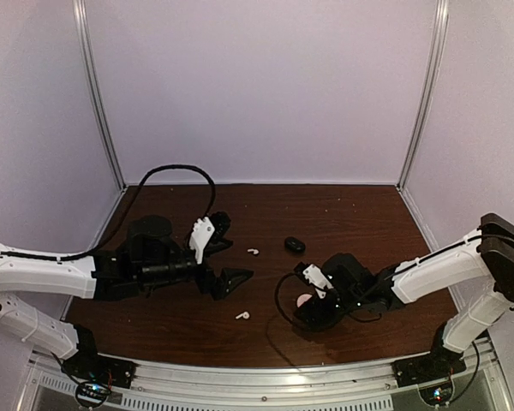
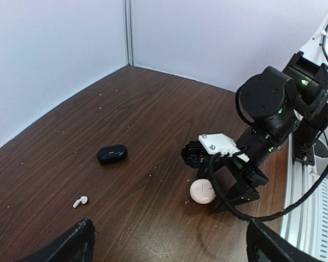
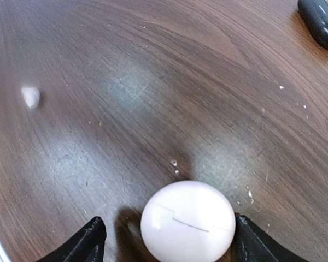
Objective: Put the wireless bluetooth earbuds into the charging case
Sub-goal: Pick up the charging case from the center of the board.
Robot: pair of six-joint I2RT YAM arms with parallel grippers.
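Right hand (image 3: 169, 236), lower frame centre, straddles white case (image 3: 187, 221), not clamped, likely set to brace it. Left hand (image 1: 232, 259) spread wide, empty, near white earbud (image 1: 254, 252).

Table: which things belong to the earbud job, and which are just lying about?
Job: far white earbud, near white earbud, white case, probably the black case.
Lying about: pale crumbs on the wooden table.

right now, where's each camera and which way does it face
top external: above, behind the bases, looking down; left arm and right arm show.
left wrist: faces the right hand across the table; own fingers below.
right wrist: looks down at the white case between its fingers.
shared: both wrist views show the black case.
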